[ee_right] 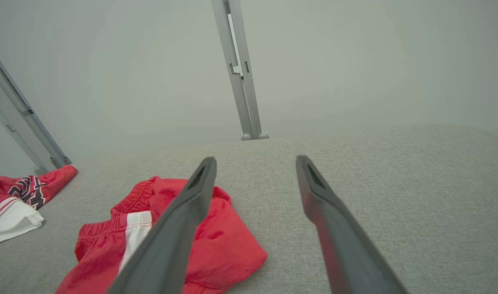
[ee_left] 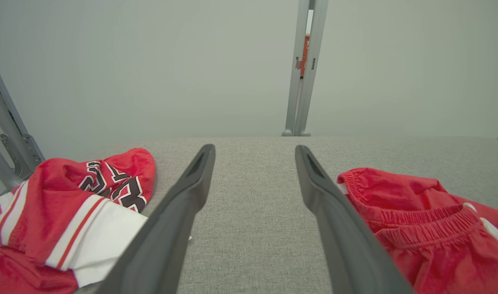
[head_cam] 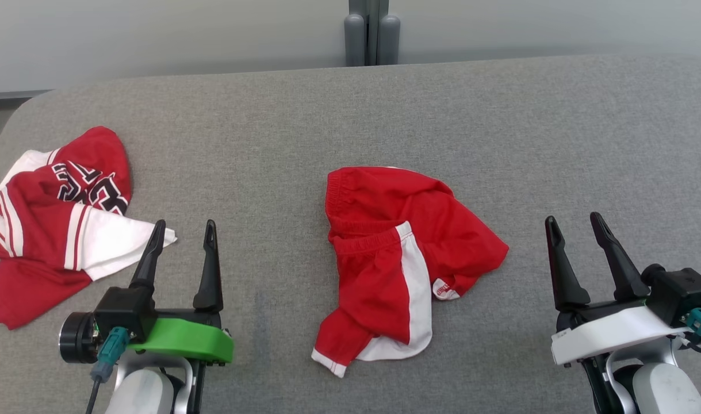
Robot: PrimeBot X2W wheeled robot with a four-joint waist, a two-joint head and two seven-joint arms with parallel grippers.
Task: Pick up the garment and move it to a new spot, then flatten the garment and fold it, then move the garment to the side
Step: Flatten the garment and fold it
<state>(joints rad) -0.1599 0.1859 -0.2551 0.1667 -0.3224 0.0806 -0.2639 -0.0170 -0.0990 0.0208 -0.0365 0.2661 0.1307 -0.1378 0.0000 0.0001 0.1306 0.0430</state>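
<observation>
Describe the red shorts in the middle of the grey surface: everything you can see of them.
The red shorts lie crumpled and partly folded over themselves at the middle of the grey fabric surface. Thin, slightly shiny cloth; gathered elastic waistband; white side stripe; white hem trim; small white patch near one edge. Only the surface touches them.

Garment: red shorts (head_cam: pixel 379 230), white side stripe, elastic waistband. Crumpled, folded over itself, lying at middle of worktop (head_cam: pixel 269 132).
</observation>
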